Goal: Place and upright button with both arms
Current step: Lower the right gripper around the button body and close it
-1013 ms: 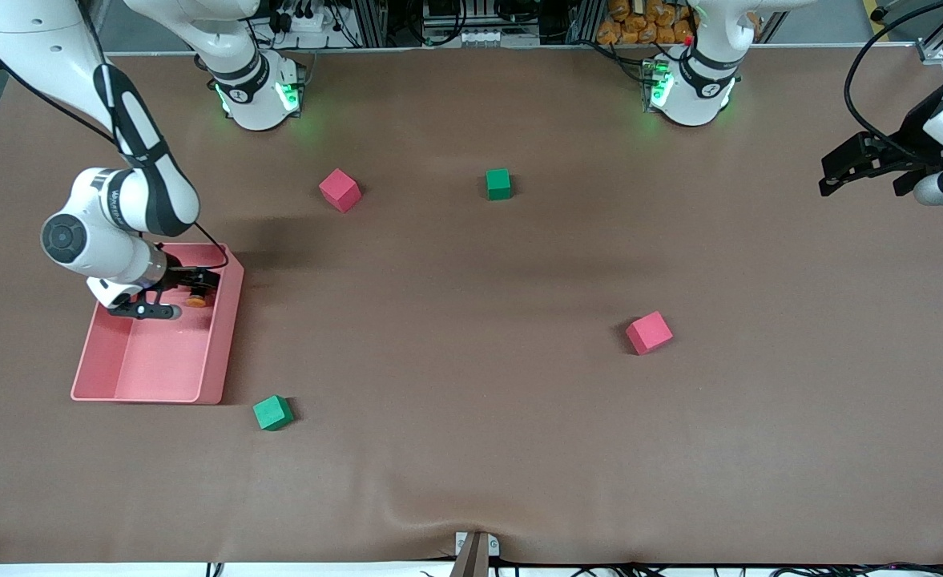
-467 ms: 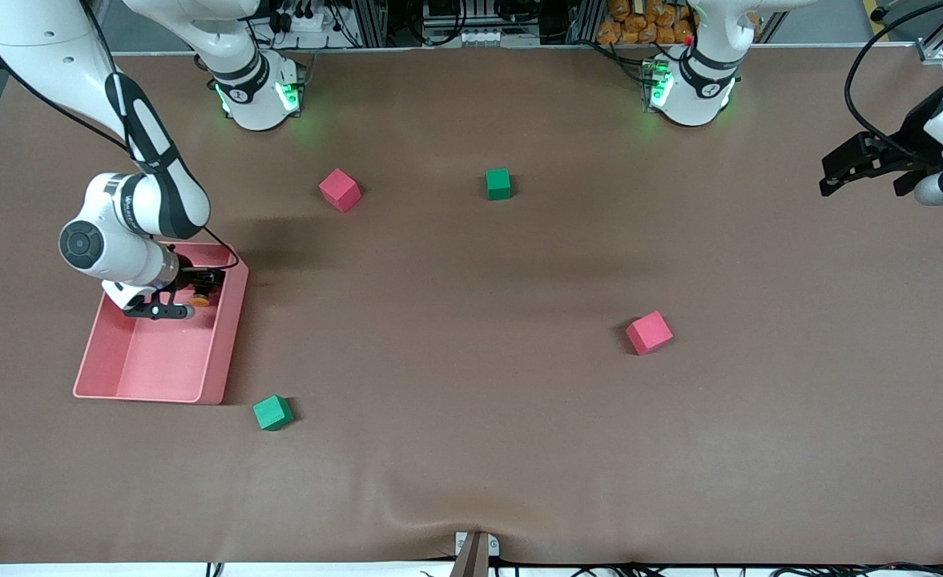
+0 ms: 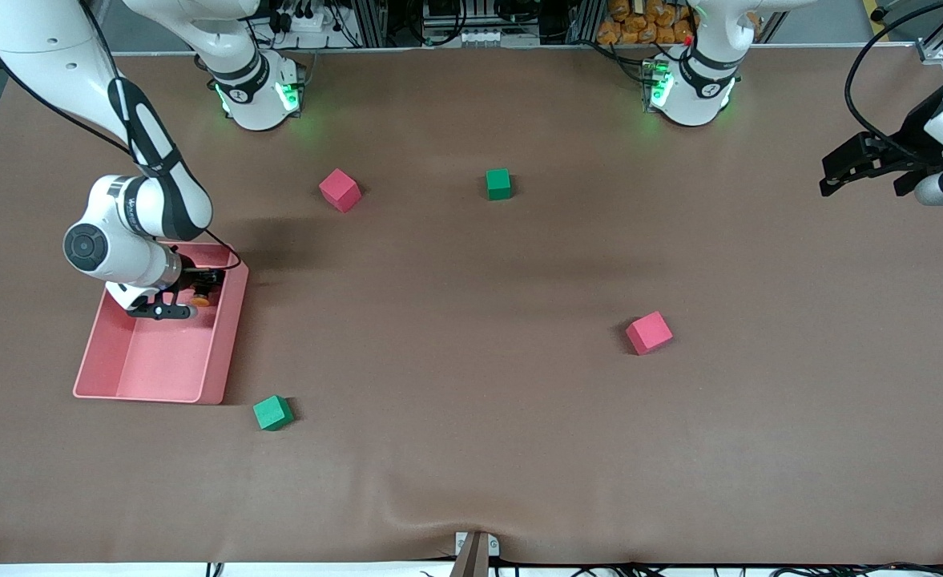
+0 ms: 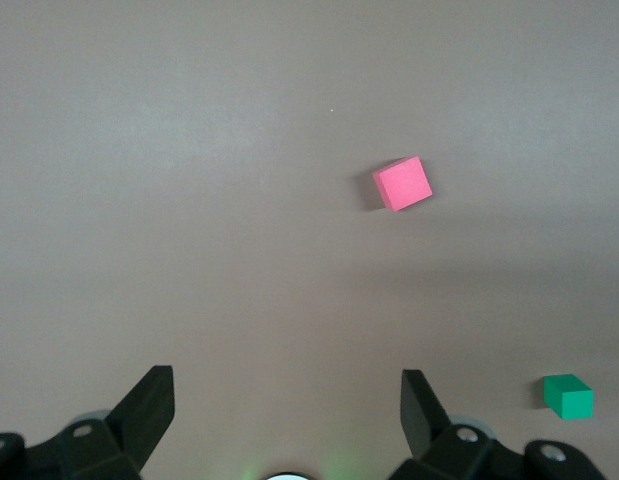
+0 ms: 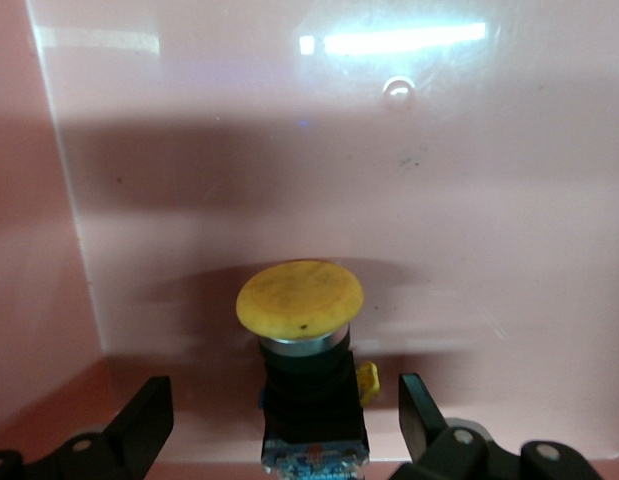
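Reaching into the pink bin for the button

My right arm [image 3: 118, 120] hangs over the pink bin [image 3: 223, 353] at its own end of the table, while my left arm waits with its left gripper [image 3: 844, 172] spread and empty over bare tabletop at the other end. Down in the bin my right gripper [image 5: 287, 425] is low, jaws spread wide — nothing pinched yet. The button [image 5: 301, 345] lies near the bin's wall, orange cap [image 5: 299, 298] away from the wall, black body [image 5: 311, 405] between my fingers [image 5: 139, 425] but apart from both. To do this well I'd settle a touch lower, centre on the boxy body rather than the rounded cap, and close slowly — a pinch on the cap would likely squirt it away against the slick floor.
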